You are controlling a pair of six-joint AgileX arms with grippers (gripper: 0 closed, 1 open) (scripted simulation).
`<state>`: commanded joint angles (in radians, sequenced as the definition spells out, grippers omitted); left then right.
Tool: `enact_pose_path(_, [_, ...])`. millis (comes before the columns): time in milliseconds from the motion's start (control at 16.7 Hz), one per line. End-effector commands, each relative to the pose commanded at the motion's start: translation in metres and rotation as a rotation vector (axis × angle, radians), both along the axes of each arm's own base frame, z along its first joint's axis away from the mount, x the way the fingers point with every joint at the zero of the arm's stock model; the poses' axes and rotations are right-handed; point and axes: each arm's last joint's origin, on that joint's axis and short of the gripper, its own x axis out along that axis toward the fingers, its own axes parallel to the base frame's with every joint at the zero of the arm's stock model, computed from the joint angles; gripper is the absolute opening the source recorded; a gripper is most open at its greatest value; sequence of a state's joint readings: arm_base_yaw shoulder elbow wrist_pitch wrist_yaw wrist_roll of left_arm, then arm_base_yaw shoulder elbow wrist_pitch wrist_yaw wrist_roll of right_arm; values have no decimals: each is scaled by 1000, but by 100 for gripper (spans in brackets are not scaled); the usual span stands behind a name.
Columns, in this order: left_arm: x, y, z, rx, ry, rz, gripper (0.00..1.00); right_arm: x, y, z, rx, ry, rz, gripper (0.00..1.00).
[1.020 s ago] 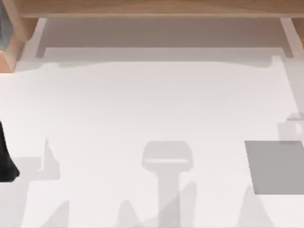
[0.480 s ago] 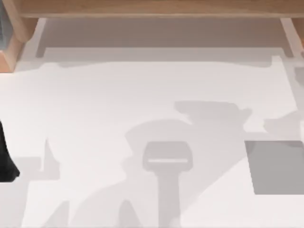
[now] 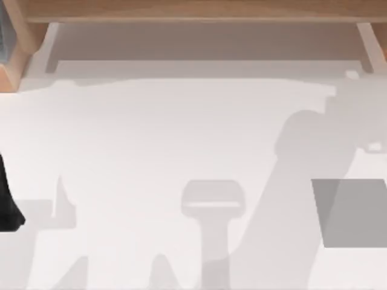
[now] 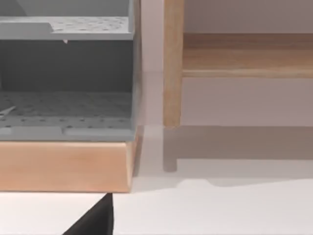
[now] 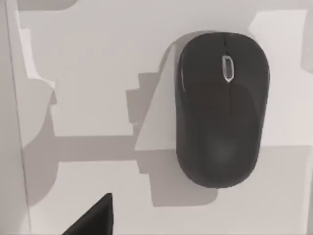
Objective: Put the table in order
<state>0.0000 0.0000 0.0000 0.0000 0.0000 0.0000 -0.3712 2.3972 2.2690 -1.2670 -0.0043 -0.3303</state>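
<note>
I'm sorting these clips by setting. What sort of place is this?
Probably a rendered office desk: a plain white table with a black computer mouse, a grey mat at the right, and a light wooden shelf frame along the back.

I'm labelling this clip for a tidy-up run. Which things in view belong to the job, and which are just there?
Part of the job:
- white table, the surface to be put in order
- black mouse, lying loose on it
- grey mat at the table's right edge

Just there:
- wooden shelf frame along the far edge
- grey perforated tray on a wooden base
</note>
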Motion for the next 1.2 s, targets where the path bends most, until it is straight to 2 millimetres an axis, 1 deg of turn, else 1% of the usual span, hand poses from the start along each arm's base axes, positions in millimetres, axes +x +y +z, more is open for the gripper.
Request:
enact_pose_path(120, [0, 0, 0, 0, 0, 0, 100, 11, -6, -22, 26, 46, 10, 100])
enact_pose_path(240, [0, 0, 0, 0, 0, 0, 100, 19, -8, -35, 42, 67, 20, 100])
enact_pose_path(360, [0, 0, 0, 0, 0, 0, 100, 22, -8, -40, 48, 70, 25, 100])
enact_pose_path(840, [0, 0, 0, 0, 0, 0, 100, 23, -8, -43, 50, 71, 28, 100])
enact_pose_path(1200, [0, 0, 0, 0, 0, 0, 100, 24, -8, -63, 48, 69, 26, 100])
